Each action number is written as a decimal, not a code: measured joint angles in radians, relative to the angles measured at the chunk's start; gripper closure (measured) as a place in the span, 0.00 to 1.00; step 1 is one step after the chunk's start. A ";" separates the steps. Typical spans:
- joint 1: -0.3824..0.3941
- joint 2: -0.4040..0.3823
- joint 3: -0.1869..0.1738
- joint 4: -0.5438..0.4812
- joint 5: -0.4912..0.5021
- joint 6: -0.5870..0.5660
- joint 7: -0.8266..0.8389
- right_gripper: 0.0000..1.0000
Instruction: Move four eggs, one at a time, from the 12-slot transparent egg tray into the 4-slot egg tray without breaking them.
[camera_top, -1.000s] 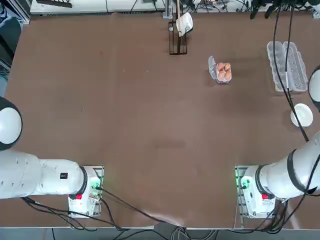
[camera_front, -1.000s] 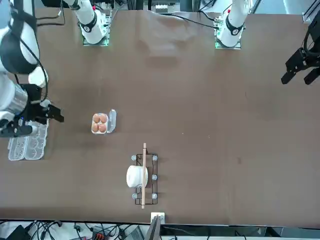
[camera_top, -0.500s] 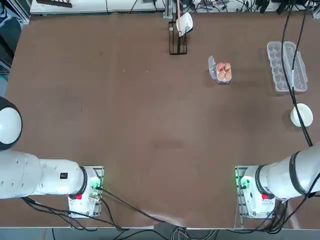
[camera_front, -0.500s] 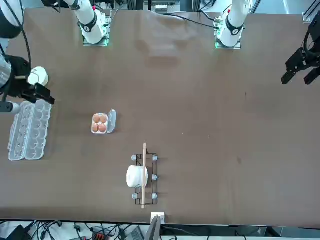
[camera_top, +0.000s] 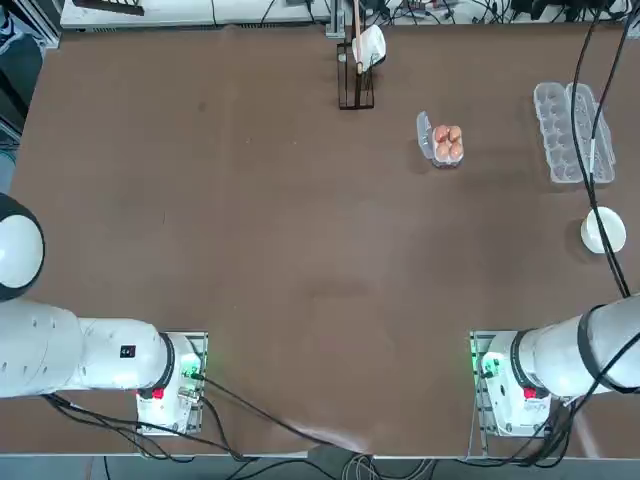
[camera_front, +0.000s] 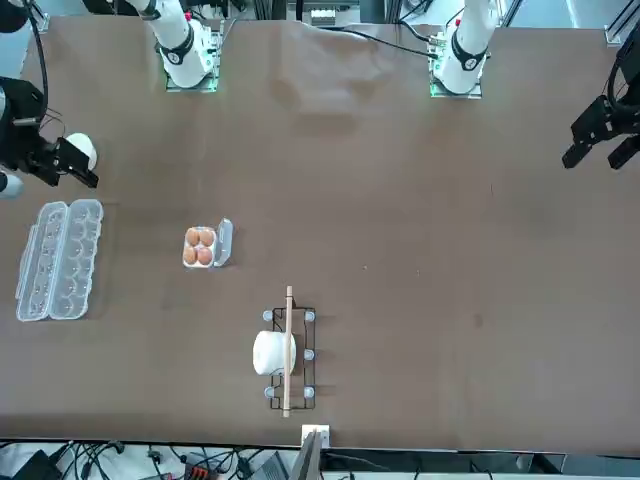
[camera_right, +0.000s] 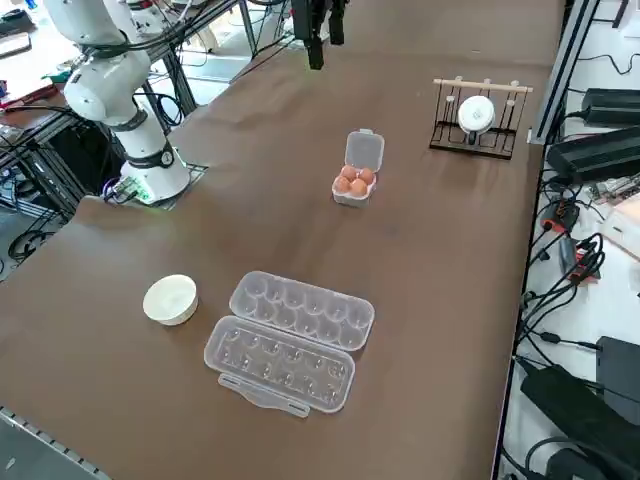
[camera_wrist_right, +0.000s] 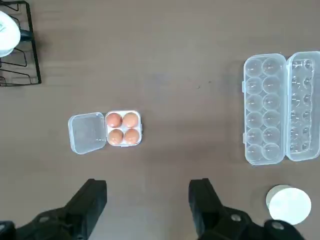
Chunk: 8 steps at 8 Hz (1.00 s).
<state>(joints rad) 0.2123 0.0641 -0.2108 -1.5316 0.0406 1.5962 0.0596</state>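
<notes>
Your right gripper (camera_wrist_right: 148, 202) is half cut off at the front view's edge, fingers spread wide and holding nothing, high above the table. All four eggs (camera_wrist_right: 123, 128) sit in the 4-slot egg tray (camera_wrist_right: 86, 132), lid flap open, well clear of it. The 12-slot transparent egg tray (camera_wrist_right: 281, 108) lies open, cups bare, off to the gripper's side beside the white bowl (camera_wrist_right: 288, 204).

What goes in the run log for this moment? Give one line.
eggs: four in 4-slot tray | 12-slot tray: empty, lid open | right claw: open, empty, raised above table
</notes>
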 joint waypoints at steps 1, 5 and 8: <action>0.000 0.000 0.000 0.000 0.000 0.001 0.000 0.00; -0.002 0.006 0.000 0.000 0.001 0.002 0.000 0.00; -0.017 0.008 0.003 0.001 0.001 0.003 -0.007 0.00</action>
<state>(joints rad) 0.1955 0.0718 -0.2075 -1.5307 0.0412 1.5988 0.0529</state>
